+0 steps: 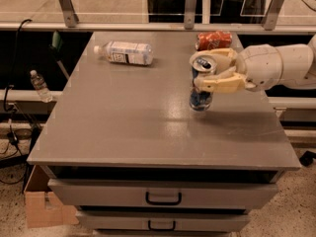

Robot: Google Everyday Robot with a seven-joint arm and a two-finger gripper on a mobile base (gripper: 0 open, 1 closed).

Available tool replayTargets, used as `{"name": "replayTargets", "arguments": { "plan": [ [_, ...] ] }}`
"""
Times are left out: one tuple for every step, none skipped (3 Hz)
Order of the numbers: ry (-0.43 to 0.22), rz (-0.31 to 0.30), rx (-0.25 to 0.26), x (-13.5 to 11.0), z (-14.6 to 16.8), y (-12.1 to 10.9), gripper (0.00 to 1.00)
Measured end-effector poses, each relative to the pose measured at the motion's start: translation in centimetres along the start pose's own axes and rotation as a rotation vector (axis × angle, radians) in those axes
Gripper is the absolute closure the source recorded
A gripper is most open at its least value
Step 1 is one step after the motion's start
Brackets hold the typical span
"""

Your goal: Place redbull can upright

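The redbull can (200, 100), silver with blue patches and a pull-tab top, stands upright at the right middle of the grey table (128, 127). Its base is at or just above the tabletop. My gripper (195, 72), cream-coloured, reaches in from the right and is opening around the can's upper half, one finger on each side.
A red-orange soda can (213, 39) lies on its side at the back right, just behind the gripper. A clear plastic bottle with a white label (124, 52) lies on its side at the back left. Drawers sit under the table's front edge. A cardboard box (42, 206) stands on the floor at the left.
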State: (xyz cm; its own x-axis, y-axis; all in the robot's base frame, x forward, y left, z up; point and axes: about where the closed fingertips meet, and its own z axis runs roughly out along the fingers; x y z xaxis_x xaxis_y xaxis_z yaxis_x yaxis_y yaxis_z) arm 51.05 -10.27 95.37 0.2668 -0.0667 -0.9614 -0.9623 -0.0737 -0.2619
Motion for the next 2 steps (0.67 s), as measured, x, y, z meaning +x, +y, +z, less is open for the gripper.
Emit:
{"name": "replayTargets", "arguments": {
  "plan": [
    [0.001,0.004,-0.036,1.04,0.52,0.41,0.59],
    [0.011,0.009,-0.067,1.78,1.04,0.63,0.36]
  ]
}}
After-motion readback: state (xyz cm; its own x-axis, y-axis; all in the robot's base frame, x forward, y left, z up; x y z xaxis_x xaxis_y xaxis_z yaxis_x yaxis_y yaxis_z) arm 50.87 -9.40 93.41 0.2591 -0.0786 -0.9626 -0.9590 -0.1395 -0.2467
